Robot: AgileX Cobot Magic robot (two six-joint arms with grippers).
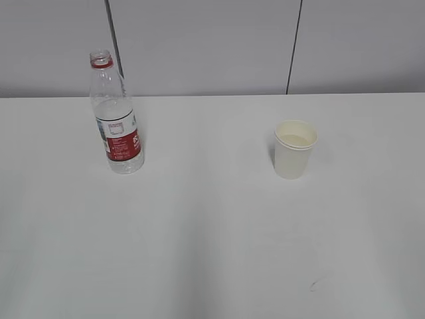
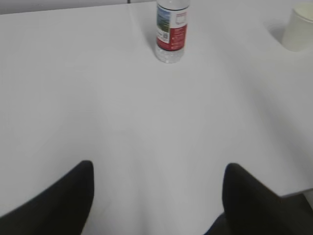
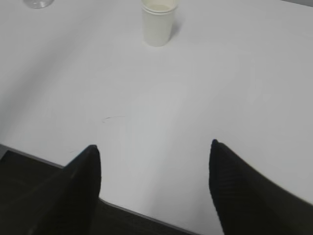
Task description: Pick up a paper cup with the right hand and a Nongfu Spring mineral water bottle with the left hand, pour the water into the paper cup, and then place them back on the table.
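Observation:
The Nongfu Spring mineral water bottle [image 1: 116, 116] stands upright and uncapped on the left of the white table [image 1: 212, 232]; its label also shows in the left wrist view [image 2: 171, 32]. The paper cup [image 1: 295, 149] stands upright to the right, seen too in the right wrist view [image 3: 158, 23], and its edge shows as the paper cup [image 2: 299, 28] at the top right of the left wrist view. My left gripper [image 2: 159, 171] is open, well short of the bottle, with nothing between its fingers. My right gripper [image 3: 154, 152] is open near the table's front edge, far from the cup. Neither arm shows in the exterior view.
A grey panelled wall [image 1: 212, 40] runs behind the table. The table's front edge [image 3: 127, 208] crosses the right wrist view under the gripper. A faint pencil-like mark [image 1: 319, 284] lies on the tabletop at the front right.

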